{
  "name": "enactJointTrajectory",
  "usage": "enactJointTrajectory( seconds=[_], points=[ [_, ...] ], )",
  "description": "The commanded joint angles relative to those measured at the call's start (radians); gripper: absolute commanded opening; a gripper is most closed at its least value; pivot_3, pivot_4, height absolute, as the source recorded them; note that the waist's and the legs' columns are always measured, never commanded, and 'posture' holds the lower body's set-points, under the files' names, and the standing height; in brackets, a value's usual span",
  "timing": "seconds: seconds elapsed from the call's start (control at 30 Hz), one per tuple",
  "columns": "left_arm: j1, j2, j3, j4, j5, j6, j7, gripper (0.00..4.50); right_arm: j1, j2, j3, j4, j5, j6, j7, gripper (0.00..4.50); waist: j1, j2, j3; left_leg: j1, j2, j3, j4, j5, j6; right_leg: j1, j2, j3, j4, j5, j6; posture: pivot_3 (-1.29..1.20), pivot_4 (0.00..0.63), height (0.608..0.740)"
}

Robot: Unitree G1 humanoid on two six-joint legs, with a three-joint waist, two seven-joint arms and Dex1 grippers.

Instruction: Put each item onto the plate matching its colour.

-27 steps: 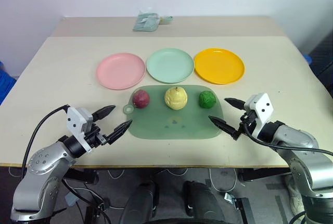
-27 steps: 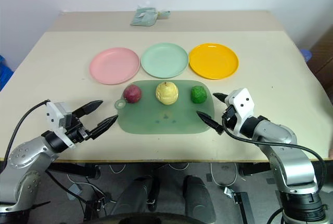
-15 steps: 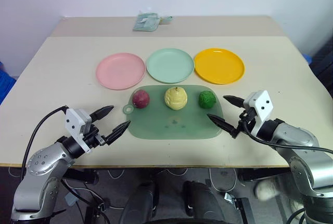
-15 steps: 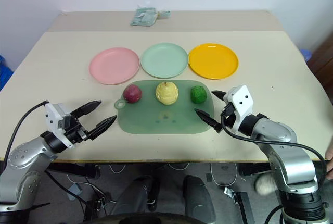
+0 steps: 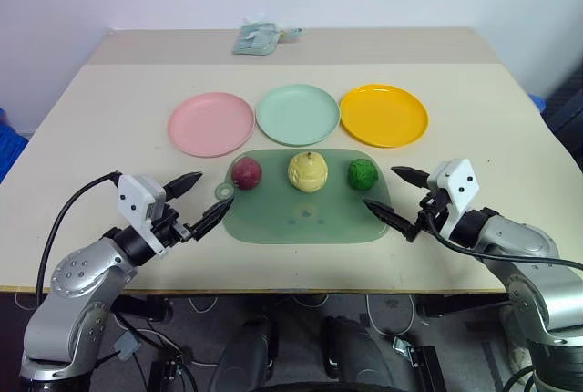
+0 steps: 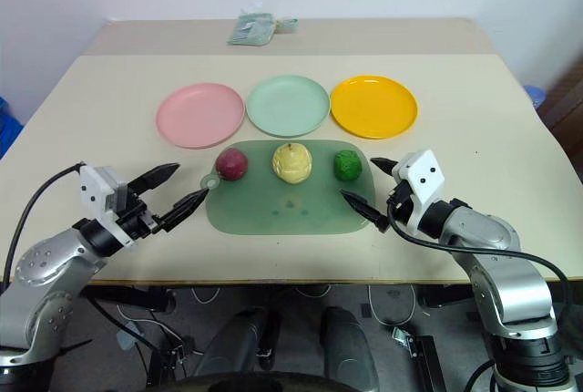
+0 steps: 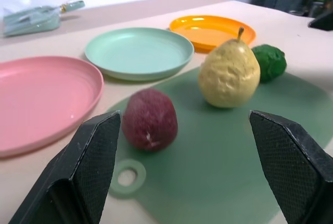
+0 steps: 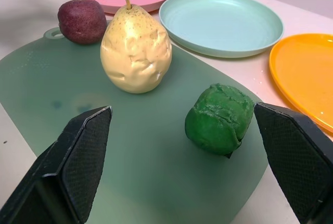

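Left arm reaches in from the near left corner of the desk (image 5: 100, 128), forearm angled toward the centre. Left gripper (image 5: 205, 201) is held roughly level just above the desk surface, pointing forward and to the right; jaws wide, holding nothing. Its nearer fingertip sits just beside the ringed handle tab of the green board (image 5: 305, 219), at the board's left end.

Right arm mirrors this from the near right corner. Right gripper (image 5: 393, 196) points forward and to the left, tipped slightly down; jaws wide, holding nothing. Its nearer finger lies over the right near corner of the board; whether it touches cannot be told.

3 items lie in a row along the far edge of the board, apart from each other:
- maroon fruit (image 5: 247, 173), left end, nearest the left gripper, ahead of its open jaws and clear of them.
- pale yellow pear (image 5: 308, 171), centre, stem up.
- dark green fruit (image 5: 363, 174), right end, nearest the right gripper, ahead of its jaws and not touched.

3 plates sit in a row just beyond the board, all without items: pink plate (image 5: 210, 124) left, mint green plate (image 5: 297, 114) centre, orange-yellow plate (image 5: 383, 115) right. Neighbouring rims are nearly touching.

A pale green packet (image 5: 255, 39) lies at the far edge of the desk, well apart from the plates.
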Motion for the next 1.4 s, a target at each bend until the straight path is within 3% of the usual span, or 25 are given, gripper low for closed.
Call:
enactJointTrajectory(
  seconds=[0.03,0.43,0.67,0.77,0.97,1.33,1.4],
  points=[
    [-0.043,0.006,0.005,-0.041,0.004,0.038,0.062,4.03,-0.002,0.001,-0.011,-0.005,0.004,-0.033,0.007,4.45,0.0,0.0,0.0,0.0,0.0,0.0,0.0,0.0,0.0,0.0,0.0,0.0,0.0,0.0,0.0,0.0,0.15,0.74],
    [-0.233,-0.027,-0.076,0.089,0.061,0.23,0.231,4.03,0.013,0.009,-0.008,0.035,-0.008,-0.089,0.021,4.45,0.0,0.0,0.0,0.0,0.0,0.0,0.0,0.0,0.0,0.0,0.001,0.0,0.0,0.002,0.003,0.0,0.15,0.74],
    [-0.315,-0.049,-0.15,0.19,0.118,0.274,0.247,4.03,0.034,0.02,-0.008,0.023,-0.015,-0.105,0.009,4.45,0.0,0.0,0.0,0.0,0.0,0.0,0.0,0.0,0.0,0.0,0.001,0.0,0.001,0.002,0.004,0.0,0.15,0.74],
    [-0.336,-0.06,-0.163,0.224,0.135,0.276,0.246,3.1,0.041,0.023,-0.011,0.011,-0.016,-0.101,0.004,4.5,0.0,0.0,0.0,0.0,0.0,0.0,0.0,0.0,0.0,0.0,0.001,0.0,0.001,0.002,0.004,0.0,0.15,0.74],
    [-0.354,-0.09,-0.179,0.26,0.159,0.259,0.241,0.13,0.043,0.024,-0.014,0.001,-0.015,-0.094,-0.009,4.5,0.0,0.0,0.0,0.0,0.0,0.0,0.0,0.0,0.0,0.0,0.001,0.0,0.001,0.002,0.004,0.0,0.15,0.74],
    [-0.353,-0.114,-0.15,0.272,0.173,0.198,0.228,0.03,0.007,0.028,0.009,-0.008,-0.013,-0.069,-0.034,4.5,0.0,0.0,0.0,0.0,0.0,0.0,0.0,0.0,0.0,0.0,0.001,0.0,0.001,0.002,0.004,0.0,0.15,0.74],
    [-0.347,-0.108,-0.139,0.267,0.156,0.195,0.204,0.57,-0.002,0.028,0.012,-0.004,-0.014,-0.067,-0.035,4.5,0.0,0.0,0.0,0.0,0.0,0.0,0.0,0.0,0.0,0.0,0.001,0.0,0.001,0.002,0.004,0.0,0.15,0.74]
  ],
)
